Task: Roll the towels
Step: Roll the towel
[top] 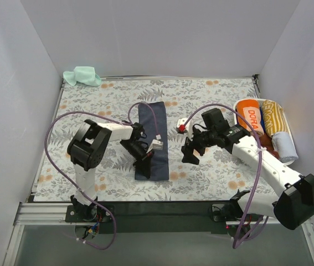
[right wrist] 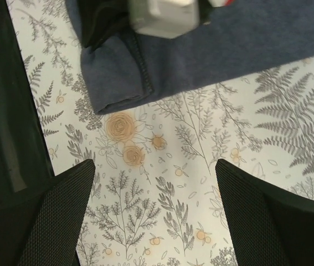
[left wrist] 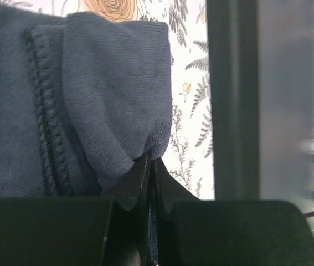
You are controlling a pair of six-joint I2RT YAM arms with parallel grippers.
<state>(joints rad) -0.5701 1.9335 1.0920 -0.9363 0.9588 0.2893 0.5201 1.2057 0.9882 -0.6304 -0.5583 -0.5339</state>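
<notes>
A dark navy towel (top: 151, 141) lies folded into a long strip in the middle of the floral cover. My left gripper (top: 144, 160) is at its near end, shut on the towel's edge. The left wrist view shows the navy cloth (left wrist: 90, 83) bunched and pinched between the closed left gripper (left wrist: 151, 166). My right gripper (top: 190, 152) hovers open over bare cover just right of the strip. In the right wrist view, the right gripper (right wrist: 154, 183) holds nothing and the towel's corner (right wrist: 228, 50) lies beyond it. A mint green towel (top: 82, 76) sits crumpled at the far left corner.
A white basket (top: 237, 108) at the right edge holds rolled towels: orange with white lettering (top: 251, 119), yellow-striped (top: 273, 116), pale blue (top: 286, 147) and brown (top: 267, 145). White walls close in the table on three sides. A black rail runs along the near edge.
</notes>
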